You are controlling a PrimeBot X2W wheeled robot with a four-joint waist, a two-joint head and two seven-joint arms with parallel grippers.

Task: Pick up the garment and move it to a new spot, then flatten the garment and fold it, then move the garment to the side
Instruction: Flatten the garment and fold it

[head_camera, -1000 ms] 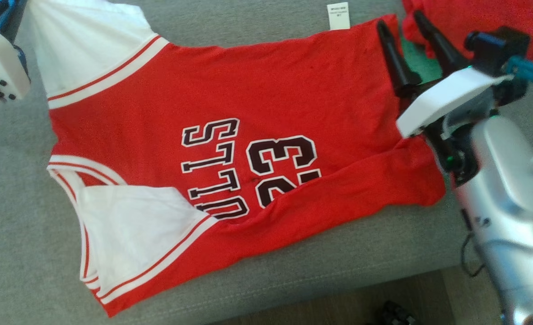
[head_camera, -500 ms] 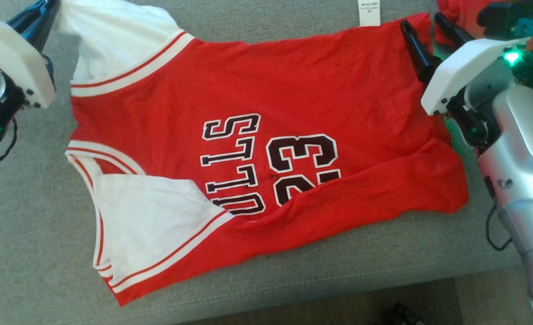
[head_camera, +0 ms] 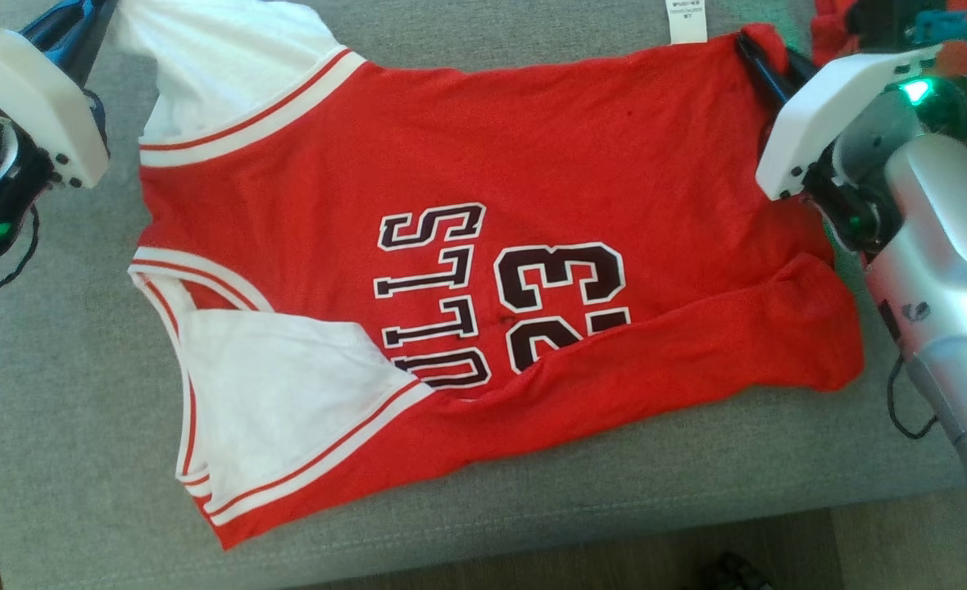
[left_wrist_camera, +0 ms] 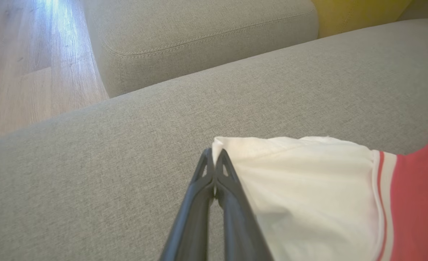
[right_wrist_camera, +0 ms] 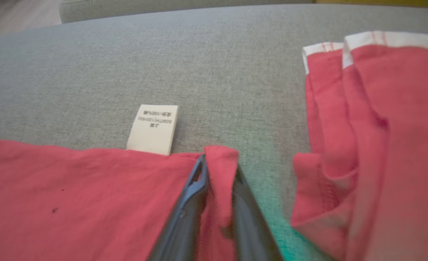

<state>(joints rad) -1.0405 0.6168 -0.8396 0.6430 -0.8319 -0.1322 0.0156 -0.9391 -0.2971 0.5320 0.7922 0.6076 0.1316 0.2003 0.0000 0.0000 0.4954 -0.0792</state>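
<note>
While the garment (head_camera: 467, 164) lay spread on the sofa (head_camera: 492, 524) with its print upward, both grippers were engaged at its far edge. The left gripper (left_wrist_camera: 214, 161) had its jaws clenched, the tips pinching the corner of the far sleeve (left_wrist_camera: 308, 188), which was white and drawn toward the fingers. The right gripper (right_wrist_camera: 217, 174) was grasping the red hem corner, with a fold of fabric standing between its two fingers. A white label (right_wrist_camera: 152, 128) projected from the far side seam onto the cushion, just beside that gripper. The near edge of the garment was folded over itself and covered the lower part of the number. The near sleeve (head_camera: 279, 393) lay flat. A second cloth (right_wrist_camera: 381, 127), red with white trim, lay crumpled on the sofa near the right gripper, apart from the garment. Wooden floor (left_wrist_camera: 18, 65) showed beyond the cushion.
</note>
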